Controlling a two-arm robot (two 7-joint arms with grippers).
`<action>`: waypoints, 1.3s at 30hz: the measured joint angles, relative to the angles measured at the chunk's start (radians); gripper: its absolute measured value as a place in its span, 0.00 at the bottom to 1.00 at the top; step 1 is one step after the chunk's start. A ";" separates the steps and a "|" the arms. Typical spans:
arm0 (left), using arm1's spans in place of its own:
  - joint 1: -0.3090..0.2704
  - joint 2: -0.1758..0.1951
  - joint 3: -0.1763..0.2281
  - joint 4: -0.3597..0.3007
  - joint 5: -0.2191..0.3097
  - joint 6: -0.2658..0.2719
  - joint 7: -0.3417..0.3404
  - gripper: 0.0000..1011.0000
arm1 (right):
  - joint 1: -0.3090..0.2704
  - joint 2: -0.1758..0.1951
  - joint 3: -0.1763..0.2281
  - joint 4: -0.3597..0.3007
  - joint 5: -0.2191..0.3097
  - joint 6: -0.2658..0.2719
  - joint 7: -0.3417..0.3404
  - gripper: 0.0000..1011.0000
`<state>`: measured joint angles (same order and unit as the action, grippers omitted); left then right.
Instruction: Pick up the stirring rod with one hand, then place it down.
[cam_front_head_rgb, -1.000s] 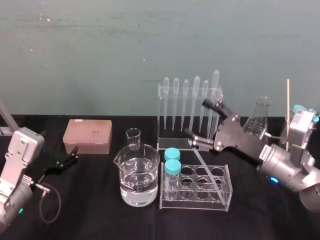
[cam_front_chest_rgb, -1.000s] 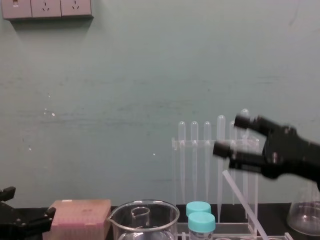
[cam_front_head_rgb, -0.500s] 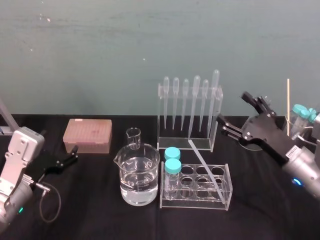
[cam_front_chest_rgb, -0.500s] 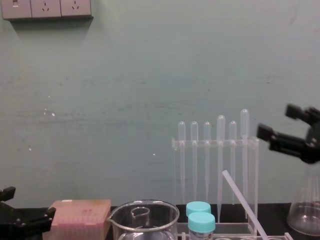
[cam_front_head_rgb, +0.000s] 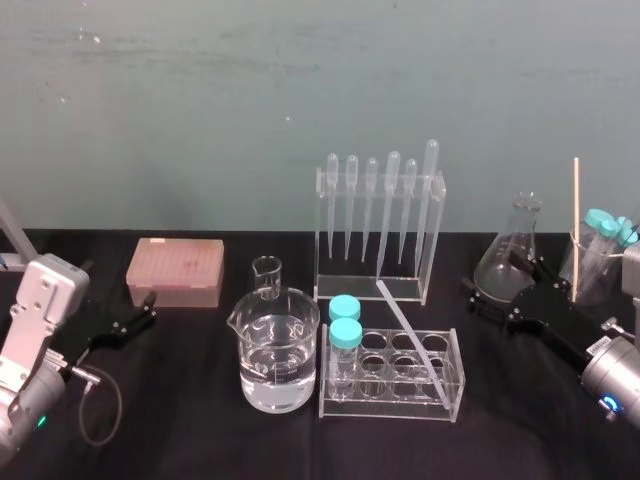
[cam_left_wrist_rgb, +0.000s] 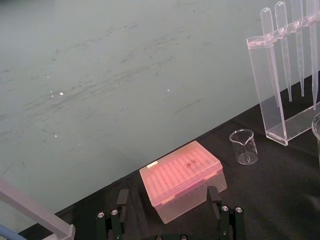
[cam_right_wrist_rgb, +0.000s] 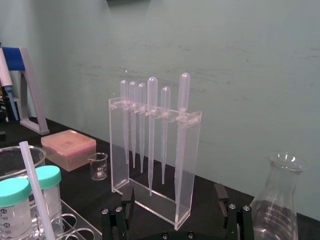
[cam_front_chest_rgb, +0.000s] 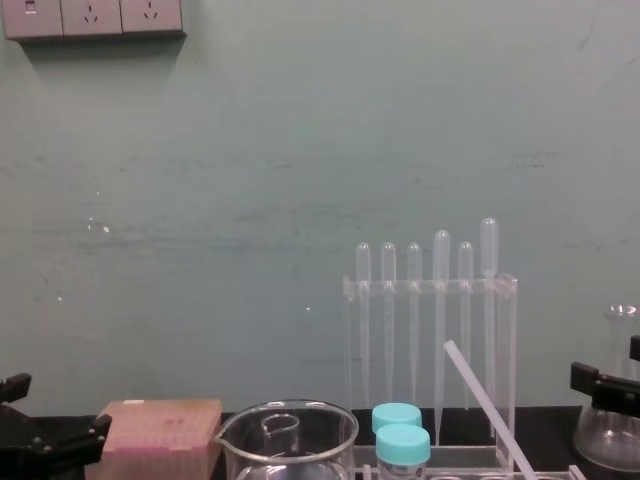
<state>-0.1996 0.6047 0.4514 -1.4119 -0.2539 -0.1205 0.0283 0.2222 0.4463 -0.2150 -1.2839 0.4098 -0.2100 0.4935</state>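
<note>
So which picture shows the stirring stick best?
The head view: the whole stirring stick shows, slanting out of the tube rack. The chest view shows the stick minus its lower end; the right wrist view catches part of it up close.

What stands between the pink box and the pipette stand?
A small glass beaker. The head view shows it between the box and the stand.

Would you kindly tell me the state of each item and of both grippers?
stirring rod: leaning in the test tube rack, unheld
large beaker: part full of clear liquid
small beaker: empty, upright
two tubes: capped
pipettes: hanging in stand
flask: upright
left gripper: open, empty
right gripper: open, empty, beside flask
</note>
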 joint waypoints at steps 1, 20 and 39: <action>0.000 0.000 0.000 0.000 0.000 0.000 0.000 0.99 | 0.000 0.000 0.000 0.000 0.000 -0.001 0.000 0.99; 0.000 0.000 0.000 0.000 0.000 0.000 0.000 0.99 | 0.002 0.001 -0.003 -0.001 0.001 -0.016 0.002 0.99; 0.000 0.000 0.000 0.000 0.000 0.000 0.000 0.99 | 0.003 0.001 -0.003 -0.002 0.001 -0.019 0.003 0.99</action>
<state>-0.1995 0.6047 0.4514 -1.4120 -0.2539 -0.1206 0.0283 0.2248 0.4472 -0.2181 -1.2854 0.4105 -0.2293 0.4967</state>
